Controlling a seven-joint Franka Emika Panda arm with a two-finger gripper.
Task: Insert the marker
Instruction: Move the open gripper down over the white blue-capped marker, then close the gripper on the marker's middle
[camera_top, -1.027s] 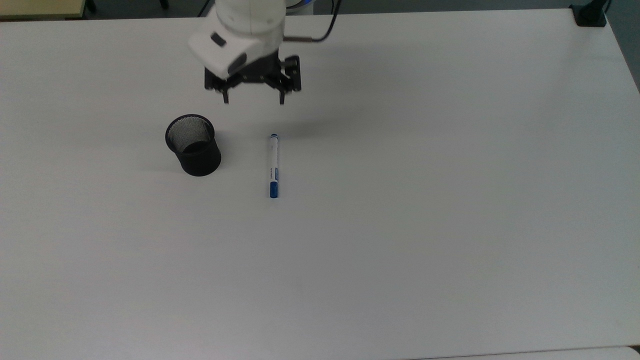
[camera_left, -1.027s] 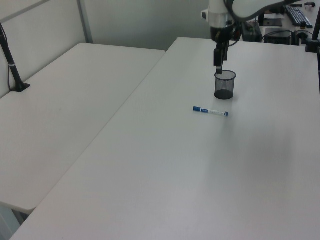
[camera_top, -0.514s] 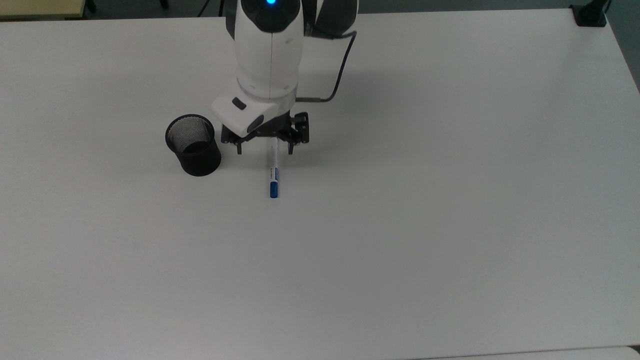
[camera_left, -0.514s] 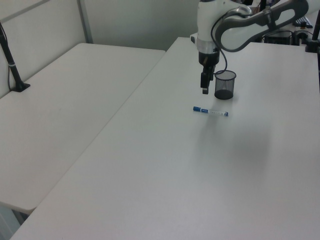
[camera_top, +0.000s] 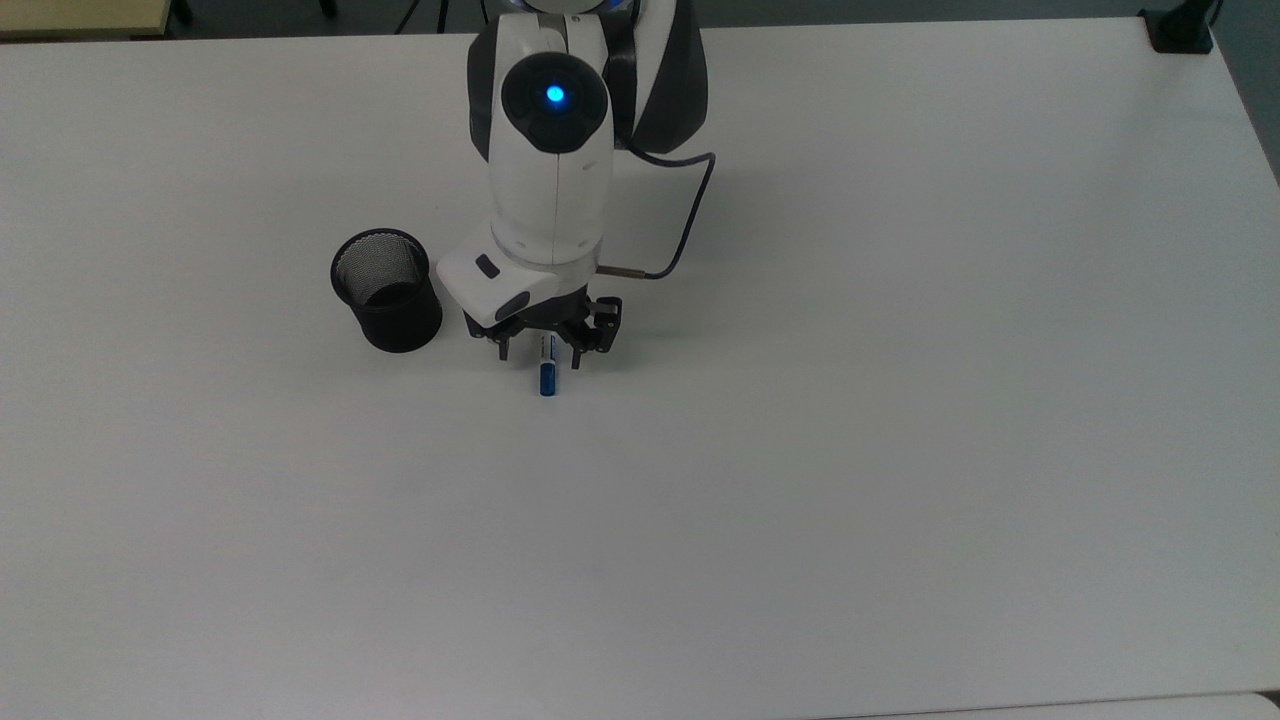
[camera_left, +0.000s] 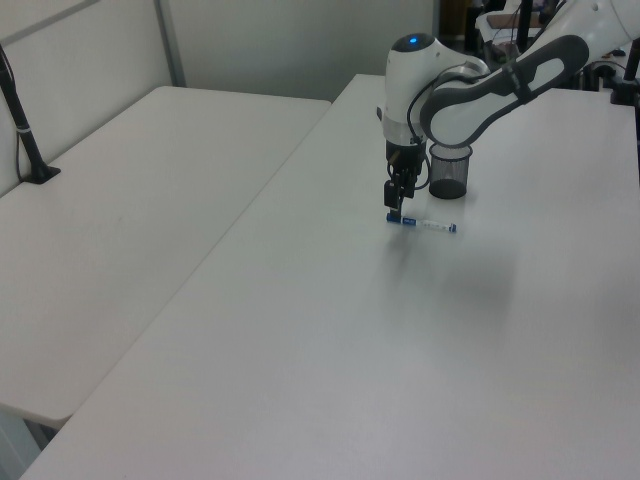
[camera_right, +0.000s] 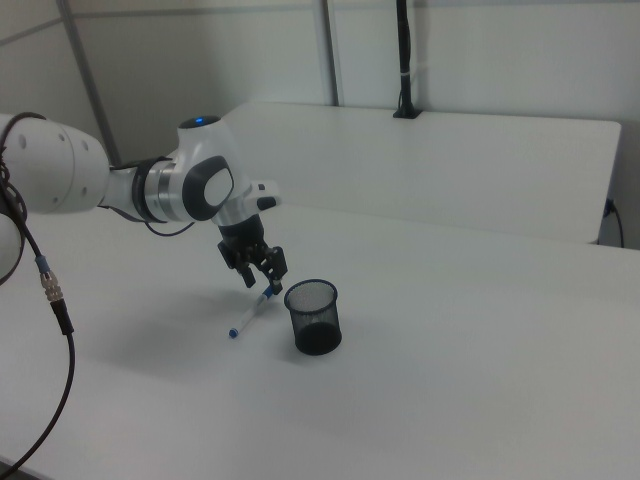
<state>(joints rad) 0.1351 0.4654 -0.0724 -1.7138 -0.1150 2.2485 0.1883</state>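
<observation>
Pincer now lower, spread wide astride one marker; one mesh cup beside.

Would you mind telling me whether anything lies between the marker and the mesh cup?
Nothing visible does. The marker lies flat under the open hand, and bare table separates it from the upright mesh cup.

White arm with dark grey joint covers, a round black cap bearing a blue light, a thin dark cable, and a black gripper.
</observation>
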